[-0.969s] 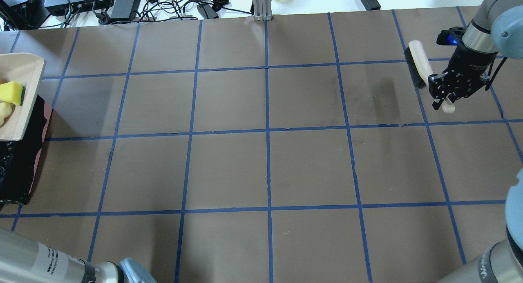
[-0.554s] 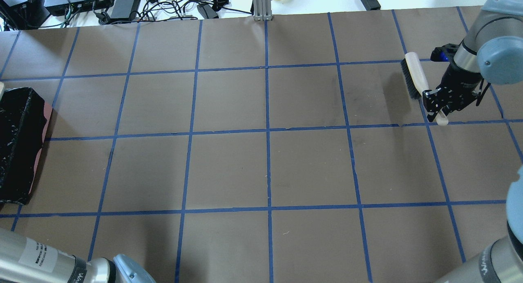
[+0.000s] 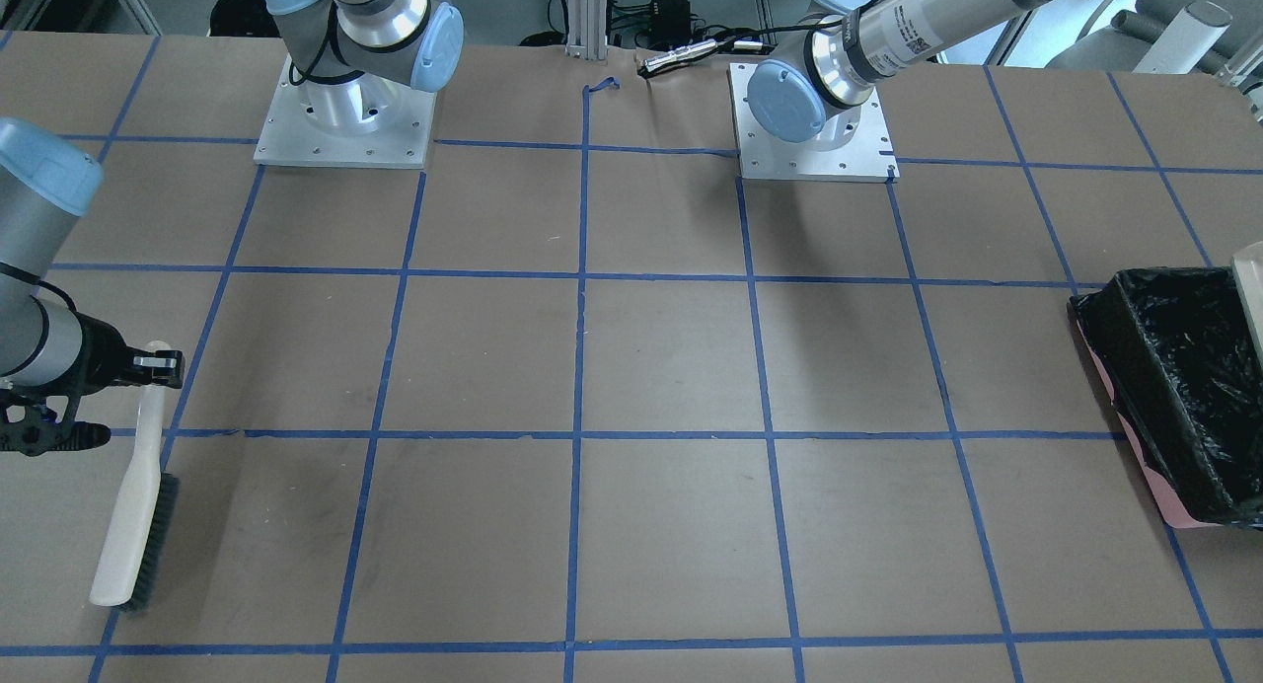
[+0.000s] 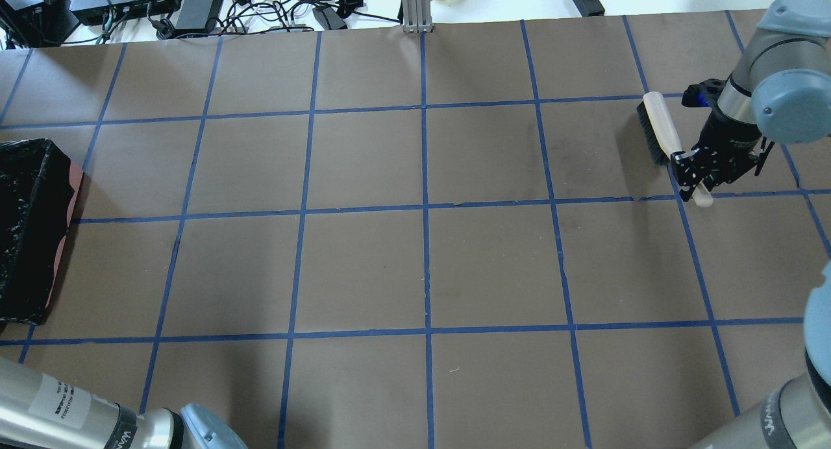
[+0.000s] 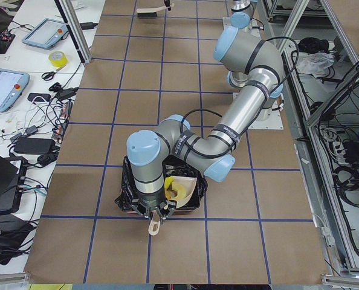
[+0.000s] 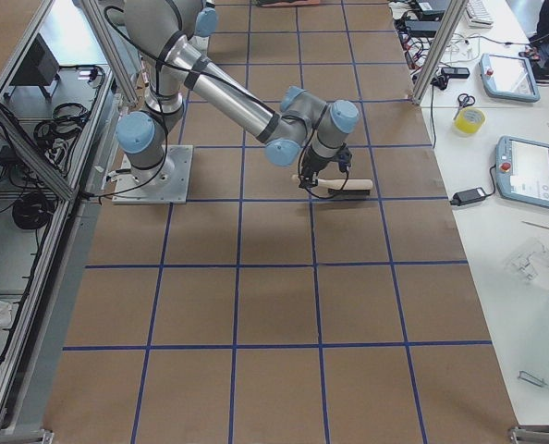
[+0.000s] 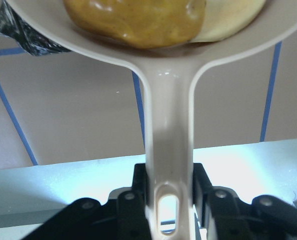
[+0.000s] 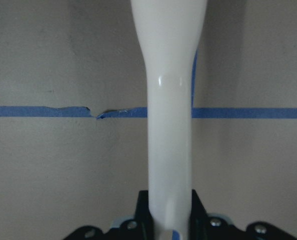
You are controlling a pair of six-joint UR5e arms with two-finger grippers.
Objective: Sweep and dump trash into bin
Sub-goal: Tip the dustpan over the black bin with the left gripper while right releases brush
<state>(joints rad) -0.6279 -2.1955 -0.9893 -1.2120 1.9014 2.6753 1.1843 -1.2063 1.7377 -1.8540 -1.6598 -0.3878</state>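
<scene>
Two tools are being gripped. You're looking at the left fingers (image 7: pixel 138 187) pinching the dustpan (image 7: pixel 168 125) handle, the pan hanging over the bin (image 4: pixel 26 241) with the lump (image 7: pixel 138 20) and sponge (image 5: pixel 169 181) lying inside. The right fingers (image 8: pixel 143 205) are clamping the brush (image 4: pixel 659 128) handle, the brush sitting low near the surface's (image 4: pixel 422 274) right end.

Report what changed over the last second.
The dustpan, held by the left hand, slid off the overhead view's left edge. The left side view shows it over the bin, with the golden-brown lump still in it. The right hand carried the brush toward the robot, apparently lower. Both grips and the bin are unchanged.
</scene>
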